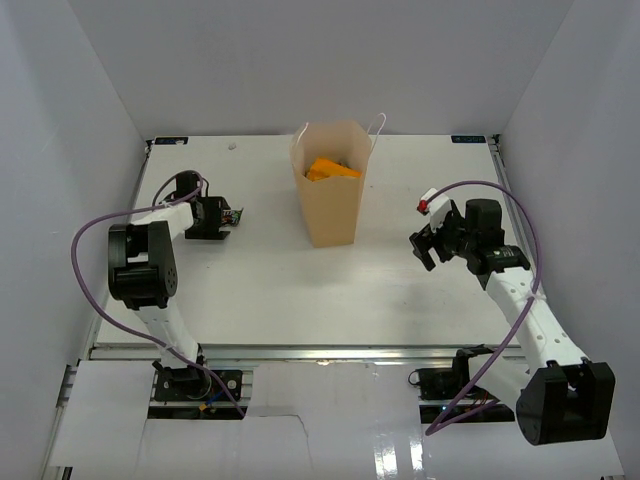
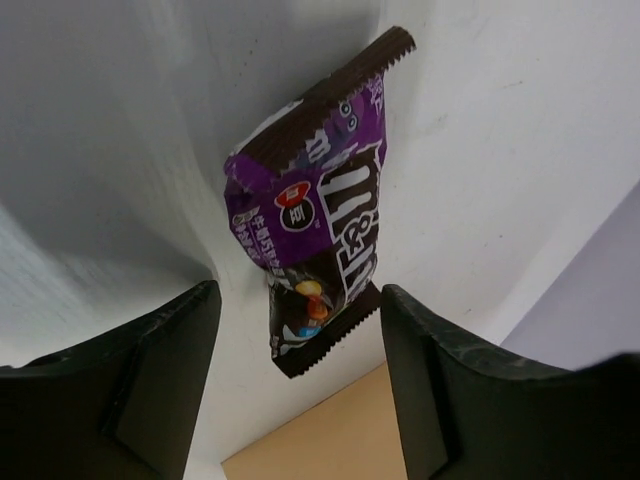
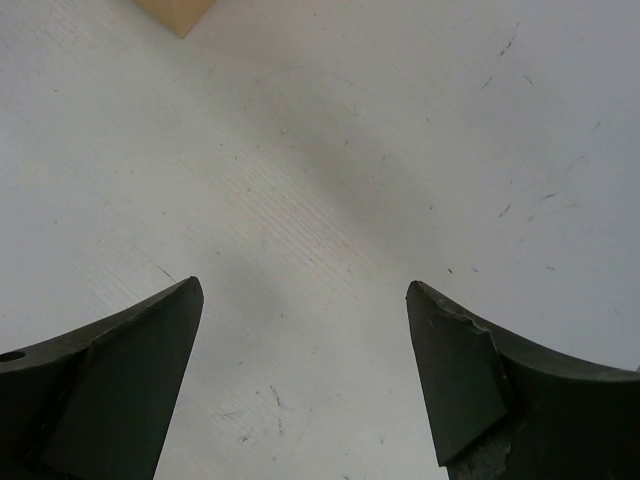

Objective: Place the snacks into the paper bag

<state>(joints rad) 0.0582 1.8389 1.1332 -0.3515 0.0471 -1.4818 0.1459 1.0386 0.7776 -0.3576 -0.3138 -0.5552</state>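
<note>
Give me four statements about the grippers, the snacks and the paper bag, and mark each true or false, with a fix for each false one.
1. The left gripper is open, with the purple packet lying between its fingers. True.
2. The right gripper is shut on a snack. False: it is open and holds nothing, and only bare table shows between its fingers.
3. An orange bag is inside the paper bag. True.
4. The paper bag lies tipped on its side. False: it stands upright with its top open.
</note>
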